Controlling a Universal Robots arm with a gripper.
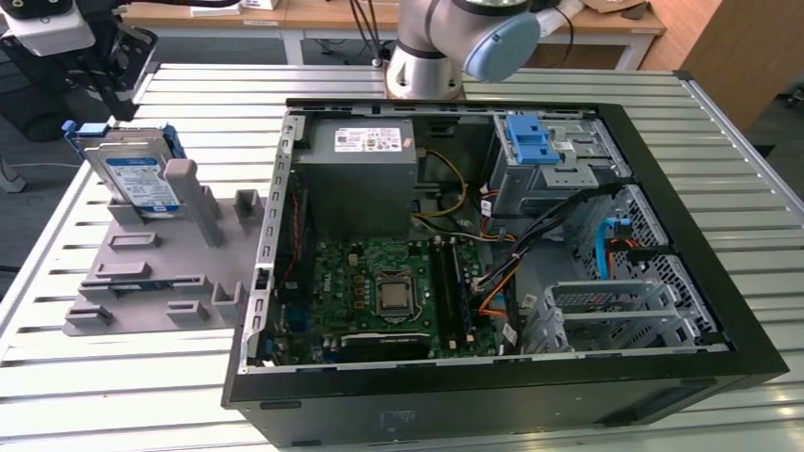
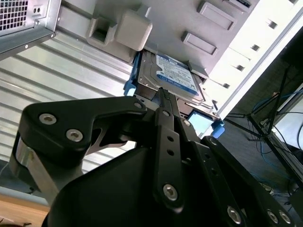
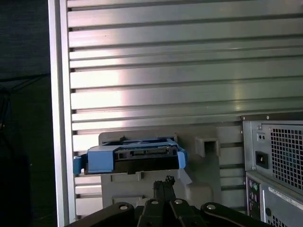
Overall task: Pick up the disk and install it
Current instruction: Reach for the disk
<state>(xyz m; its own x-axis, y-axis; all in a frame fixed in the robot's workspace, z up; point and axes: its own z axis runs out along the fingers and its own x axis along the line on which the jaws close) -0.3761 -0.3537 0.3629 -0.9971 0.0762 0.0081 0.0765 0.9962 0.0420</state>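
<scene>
The disk (image 1: pixel 136 174) stands on edge in a grey holder (image 1: pixel 164 259) on the slatted table (image 1: pixel 113 386), at the exterior view's left, just outside the open case (image 1: pixel 503 381). It leans slightly against an upright post of the holder, with its blue frame round the edges. In the second wrist view the disk (image 2: pixel 176 75) shows its white-and-blue label; the print is too small to read. In the first wrist view the disk (image 3: pixel 135 158) is seen end-on, a dark connector strip set between blue frame ends.

The gripper (image 3: pixel 163 182) has its fingers drawn together with nothing between them. It holds nothing. In the first wrist view the tips sit just short of the disk's end, with a little of the grey holder showing between. In the second wrist view the gripper (image 2: pixel 162 92) overlaps the disk's near edge, so contact cannot be judged there.

Inside the case, the power supply (image 1: pixel 358 184) carries a white sticker (image 1: pixel 371 141) with unreadable print. A blue latch (image 1: pixel 530 141) sits on the bay at the far corner, and a wire cage (image 1: pixel 616 306) lies at the exterior view's right. The motherboard (image 1: pixel 390 282) lies flat on the case floor.

The holder is just beside the case wall on one side and near the table edge (image 3: pixel 59 118) on the other. Bare slats stretch beyond the disk in the first wrist view.
</scene>
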